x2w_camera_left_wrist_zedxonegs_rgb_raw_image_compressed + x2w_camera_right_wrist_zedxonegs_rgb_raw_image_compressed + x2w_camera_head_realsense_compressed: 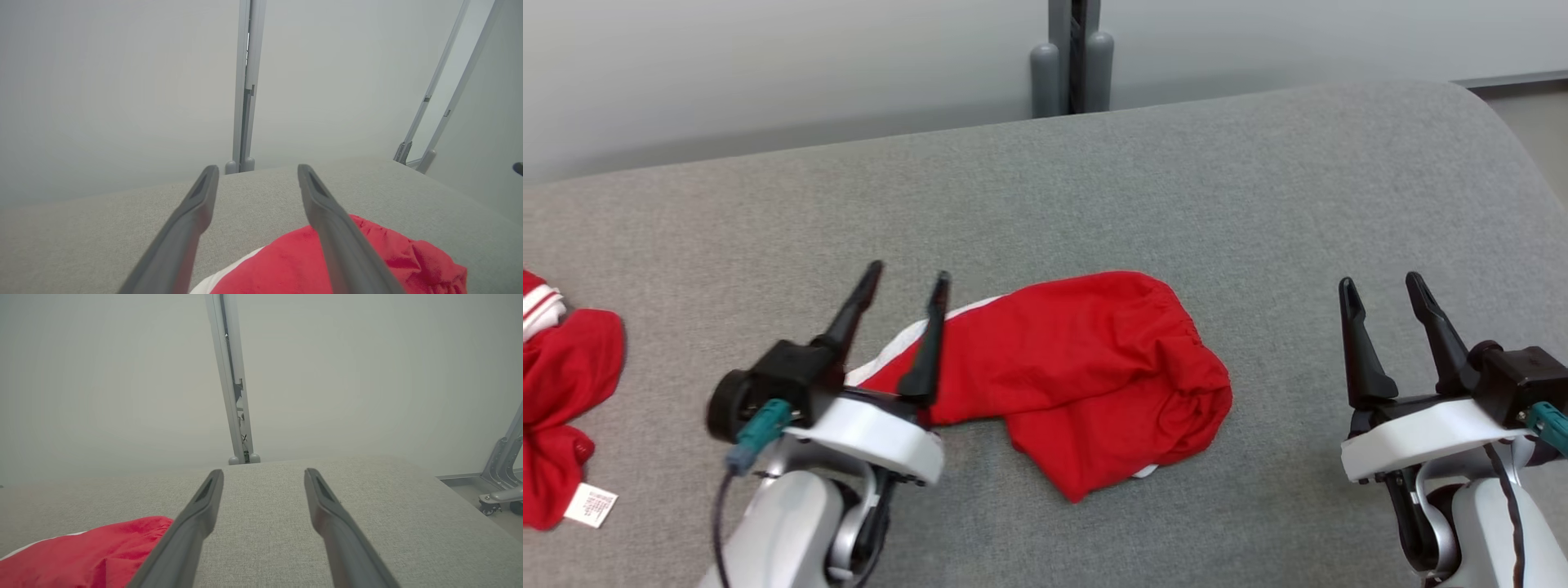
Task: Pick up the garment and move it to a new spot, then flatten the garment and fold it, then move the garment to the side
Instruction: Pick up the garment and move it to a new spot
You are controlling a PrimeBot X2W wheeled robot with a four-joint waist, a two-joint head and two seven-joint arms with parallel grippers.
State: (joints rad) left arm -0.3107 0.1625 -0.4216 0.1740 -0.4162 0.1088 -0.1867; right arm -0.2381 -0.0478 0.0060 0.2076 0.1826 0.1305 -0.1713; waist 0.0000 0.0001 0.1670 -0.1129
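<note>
The garment (1086,371), red with a white stripe along one edge, lies folded in a rough bundle on the grey table (1094,180) near the middle. My left gripper (908,275) is open above its left end, fingers apart with nothing between them. In the left wrist view the garment (380,257) lies under and to the right of the open left gripper (257,169). My right gripper (1380,284) stands open at the right, well apart from the cloth. The right wrist view has the garment (81,555) at lower left of the open right gripper (263,473).
A second red garment (560,400) with white trim and a white label lies at the table's left edge. A grey post (1072,57) stands behind the table against the pale wall. The table's right corner curves off toward the floor.
</note>
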